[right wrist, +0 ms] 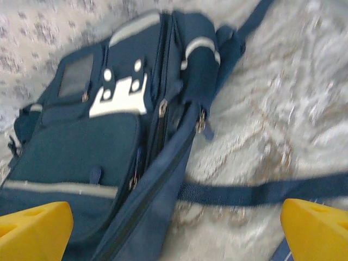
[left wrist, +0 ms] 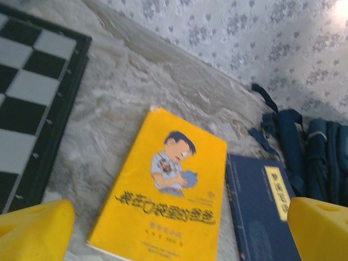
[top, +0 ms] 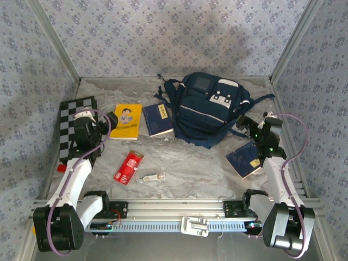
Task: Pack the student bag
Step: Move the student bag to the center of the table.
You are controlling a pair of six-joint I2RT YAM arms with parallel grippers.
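Student bag (top: 209, 109) lies flat on the counter (top: 185, 163) at its far middle, white patch up. Its long axis runs from the far wall toward the arms, leaning slightly to the left at the near end.

The right gripper (top: 246, 124) is the nearer one, just off the bag's near right corner and aimed at it. In the right wrist view the bag (right wrist: 109, 136) sits ahead and left of that gripper (right wrist: 176, 228), its zippered side panel turned toward the fingers and a strap trailing across the counter below. I cannot tell whether the zips are undone. Its jaws stand fully apart and hold nothing.

The left gripper (top: 109, 120) is well apart from the bag, on its left. It is also spread wide and empty, looking down on a yellow book (left wrist: 163, 190). A navy booklet (left wrist: 261, 212) lies between that book and the bag.

My judgement is that the right arm is better placed to work the bag open, while the left arm is better placed to fetch the books.
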